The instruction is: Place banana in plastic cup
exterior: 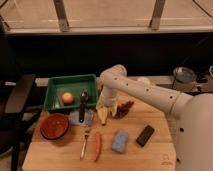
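The pale yellow banana is on the wooden table, just right of the green tray's front corner, its tip pointing toward me. My gripper is directly over the banana's upper end, still a little above it. The light-blue translucent plastic cup is a faint shape just left of the banana, beside the dark spoon's handle; I cannot tell whether it stands upright or lies down.
A green tray holds an orange fruit and a dark spoon. A red bowl, fork, carrot, blue sponge, black block and brown item lie around. A round tin sits at the far right.
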Controlling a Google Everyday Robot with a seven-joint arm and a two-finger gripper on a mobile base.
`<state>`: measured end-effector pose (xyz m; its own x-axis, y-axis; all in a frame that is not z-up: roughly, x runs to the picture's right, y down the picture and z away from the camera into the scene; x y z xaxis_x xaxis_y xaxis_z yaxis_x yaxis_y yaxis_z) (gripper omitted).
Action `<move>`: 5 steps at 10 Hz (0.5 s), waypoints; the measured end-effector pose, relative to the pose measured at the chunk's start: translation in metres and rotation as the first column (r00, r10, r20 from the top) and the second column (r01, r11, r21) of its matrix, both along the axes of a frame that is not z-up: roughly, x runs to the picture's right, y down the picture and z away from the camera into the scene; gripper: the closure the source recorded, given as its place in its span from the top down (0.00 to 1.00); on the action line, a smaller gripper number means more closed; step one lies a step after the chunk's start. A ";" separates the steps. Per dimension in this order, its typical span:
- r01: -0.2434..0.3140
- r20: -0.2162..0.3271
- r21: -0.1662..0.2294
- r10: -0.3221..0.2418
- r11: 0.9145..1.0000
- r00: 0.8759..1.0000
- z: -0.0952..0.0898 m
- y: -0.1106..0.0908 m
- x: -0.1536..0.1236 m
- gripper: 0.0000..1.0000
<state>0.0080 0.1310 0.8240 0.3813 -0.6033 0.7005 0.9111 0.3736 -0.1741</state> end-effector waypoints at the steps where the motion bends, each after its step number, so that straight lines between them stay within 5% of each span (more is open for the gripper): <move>1: -0.002 0.002 -0.012 0.002 1.000 1.000 0.004 0.003 -0.003 0.65; 5: -0.004 0.010 -0.071 0.005 0.997 1.000 0.023 0.023 -0.018 0.64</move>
<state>-0.0096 0.1539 0.8469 0.3763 -0.5504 0.7453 0.9114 0.3645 -0.1909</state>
